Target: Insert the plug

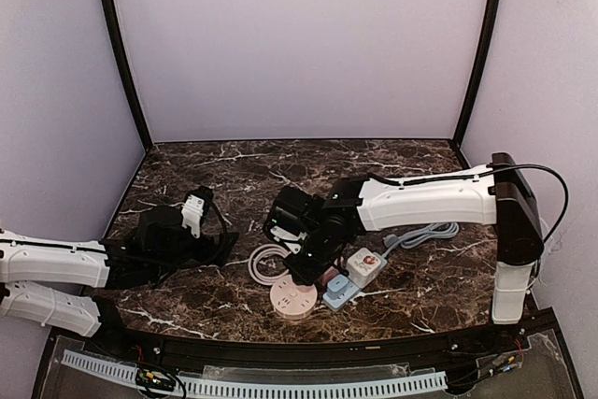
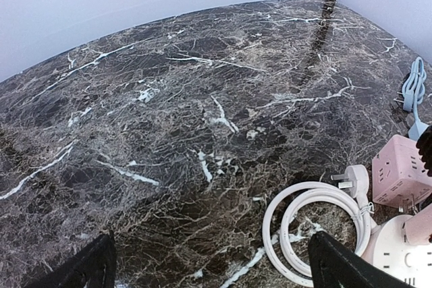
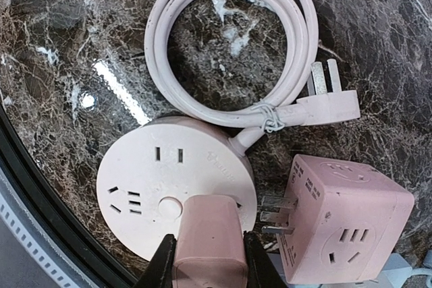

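My right gripper (image 3: 206, 261) is shut on a pink plug block (image 3: 209, 234) and holds it over the near edge of a round pink socket (image 3: 145, 173), next to its centre button. The block hides its own pins. In the top view the right gripper (image 1: 308, 268) hangs just above the round socket (image 1: 292, 300). The socket's white cable (image 3: 229, 45) lies coiled beside it and ends in a three-pin plug (image 3: 331, 102). My left gripper (image 2: 212, 271) is open and empty, low over the table, left of the coil (image 2: 266, 226).
A pink cube adapter (image 3: 344, 227) lies on its side right of the round socket, pins toward it. A blue power strip with a white cube adapter on it lies to the right, with a grey cable (image 1: 425, 234). The marble table (image 1: 234, 175) has walls on three sides.
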Robot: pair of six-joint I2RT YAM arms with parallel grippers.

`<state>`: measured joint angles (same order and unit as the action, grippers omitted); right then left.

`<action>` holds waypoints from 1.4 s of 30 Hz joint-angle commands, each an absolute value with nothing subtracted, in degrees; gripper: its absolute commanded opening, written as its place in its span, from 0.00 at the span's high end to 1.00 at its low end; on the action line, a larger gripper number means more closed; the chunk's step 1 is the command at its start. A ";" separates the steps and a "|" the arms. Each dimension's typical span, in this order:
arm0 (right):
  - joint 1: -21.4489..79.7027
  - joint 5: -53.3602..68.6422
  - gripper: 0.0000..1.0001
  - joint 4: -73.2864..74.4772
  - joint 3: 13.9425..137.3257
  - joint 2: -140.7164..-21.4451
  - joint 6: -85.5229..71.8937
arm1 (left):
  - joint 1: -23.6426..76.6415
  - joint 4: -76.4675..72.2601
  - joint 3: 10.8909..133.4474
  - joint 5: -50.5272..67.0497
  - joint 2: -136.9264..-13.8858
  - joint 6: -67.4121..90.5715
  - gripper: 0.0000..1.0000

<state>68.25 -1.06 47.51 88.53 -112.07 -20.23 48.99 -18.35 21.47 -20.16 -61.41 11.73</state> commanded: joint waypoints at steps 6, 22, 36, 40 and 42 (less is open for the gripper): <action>68.66 -2.03 1.00 49.86 90.29 -115.90 -20.58 | 48.68 -18.80 20.48 -19.54 -60.38 11.25 0.01; 69.44 -1.30 1.00 49.76 92.78 -122.80 -20.89 | 48.69 -18.98 20.23 -19.39 -60.17 11.09 0.01; 70.04 -0.26 1.00 49.13 102.72 -133.25 -18.36 | 48.66 -17.70 19.48 -21.82 -57.30 11.03 0.01; 70.01 -0.40 1.00 50.44 106.87 -136.73 -18.02 | 48.64 -17.34 19.22 -22.25 -56.66 11.08 0.01; 69.99 -1.00 1.00 51.30 107.90 -137.67 -18.02 | 48.68 -17.28 19.12 -22.43 -56.30 11.10 0.01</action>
<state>69.36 -1.08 52.38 109.69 -128.38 -18.61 48.99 -18.26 20.40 -21.47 -57.67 11.55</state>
